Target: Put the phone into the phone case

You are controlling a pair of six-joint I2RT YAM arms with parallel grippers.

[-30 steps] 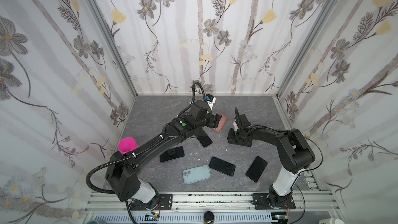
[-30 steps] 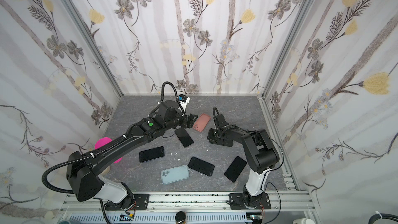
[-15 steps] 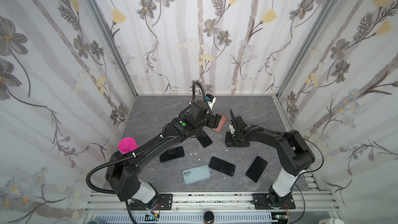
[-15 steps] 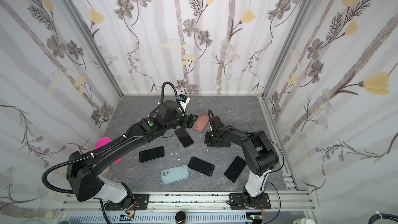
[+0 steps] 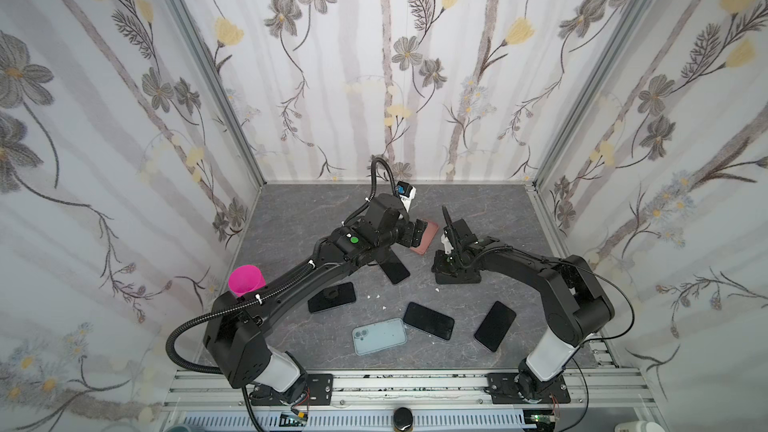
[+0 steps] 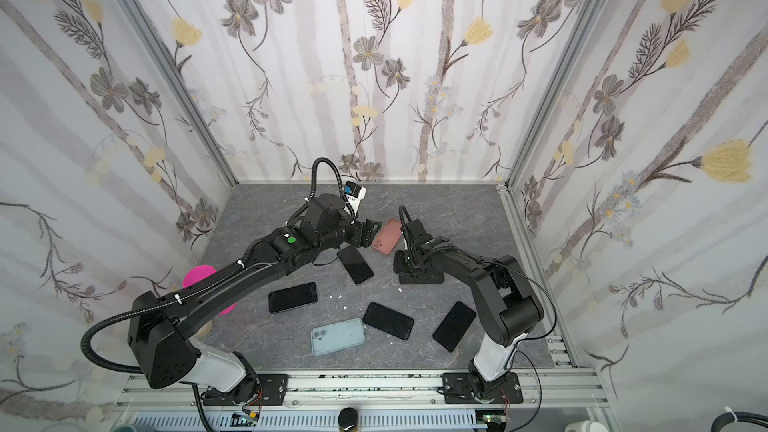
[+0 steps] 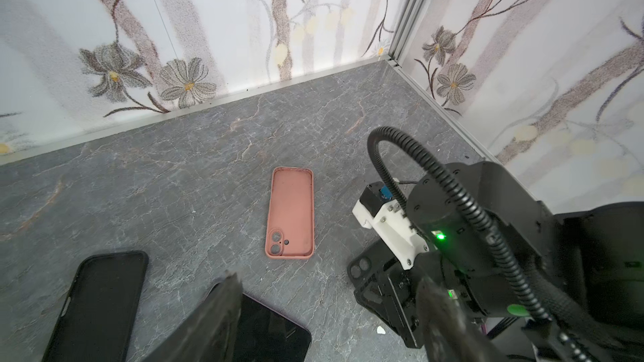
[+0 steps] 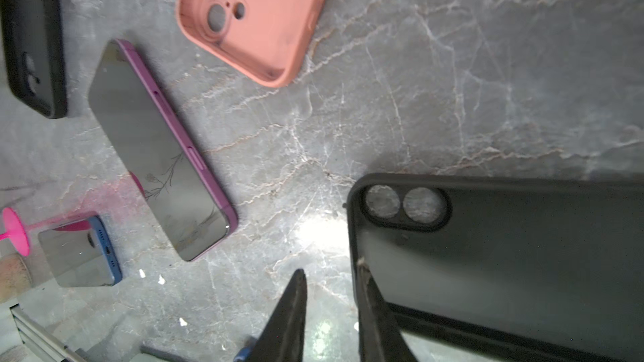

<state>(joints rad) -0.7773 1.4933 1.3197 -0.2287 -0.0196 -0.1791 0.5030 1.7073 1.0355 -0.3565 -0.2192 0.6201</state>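
Lying screen-up, your purple phone [image 8: 156, 148] waits just before the pink case [image 7: 291, 212], hollow upward near the back edge of the table [image 7: 174, 186]. Your left claw [image 7: 329, 283] hovers wide, empty, over the phone; your right claw [image 8: 329, 269], barely parted, grips nothing at the rim of the black case [image 8: 505, 255].

The purple-edged phone [image 8: 160, 148] lies flat, screen up, on the table [image 8: 418, 81]. Near it, not touching, lie an empty pink case [image 8: 258, 19], open side up, and a black case [image 8: 505, 255].
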